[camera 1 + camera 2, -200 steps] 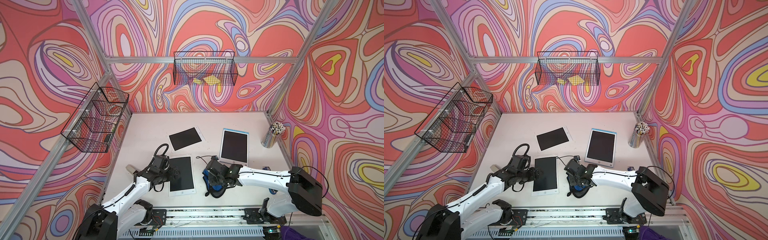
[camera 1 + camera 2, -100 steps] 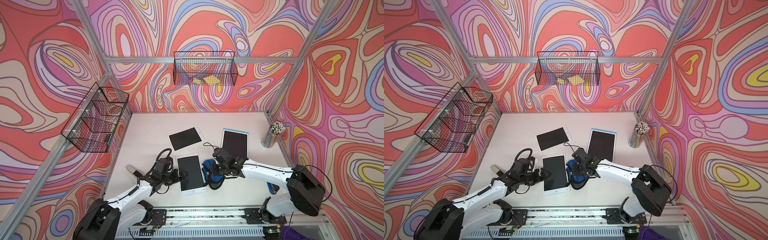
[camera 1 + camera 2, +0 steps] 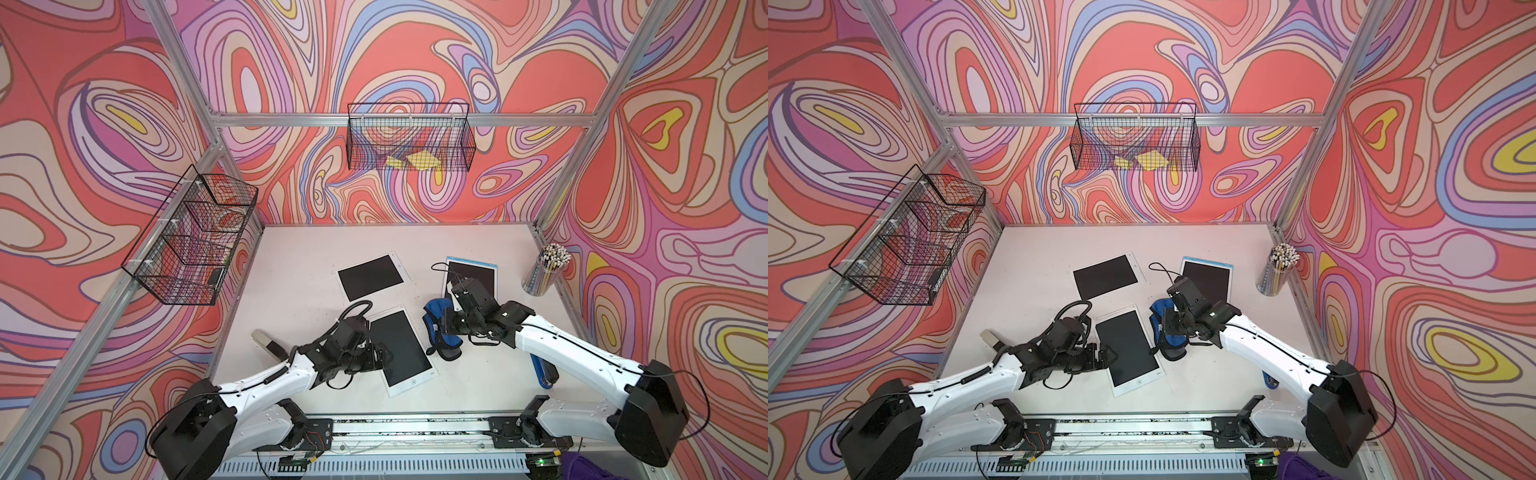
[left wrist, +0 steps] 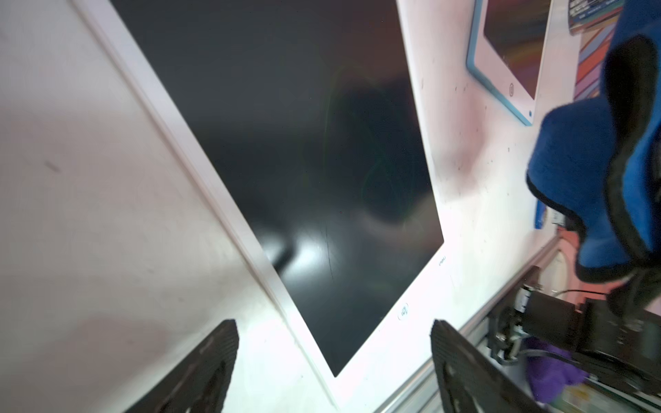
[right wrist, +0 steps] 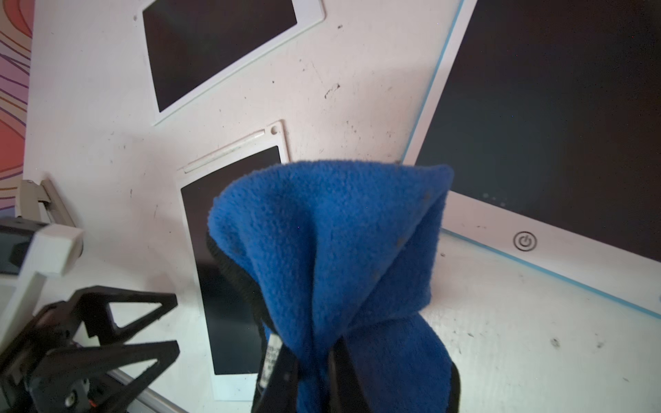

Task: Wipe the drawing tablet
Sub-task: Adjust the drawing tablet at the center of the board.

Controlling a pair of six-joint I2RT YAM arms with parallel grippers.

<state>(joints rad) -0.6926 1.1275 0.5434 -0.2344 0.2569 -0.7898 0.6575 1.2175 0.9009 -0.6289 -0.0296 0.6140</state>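
**Top views.** The drawing tablet lies flat and skewed on the table, toward the front. The left gripper sits at the tablet's long edge on the robot's left, jaws apart and empty. The right gripper is clamped on a blue cloth, just beside the opposite long edge and not over the screen. Contact between cloth and tablet cannot be told.

**Left wrist view.** The 2 fingers stand wide apart with nothing between them. The tablet's dark screen fills the space beyond them, and the cloth is off past its far edge.

**Right wrist view.** The bunched cloth hides the fingertips and part of the tablet. A blue-edged tablet lies alongside.
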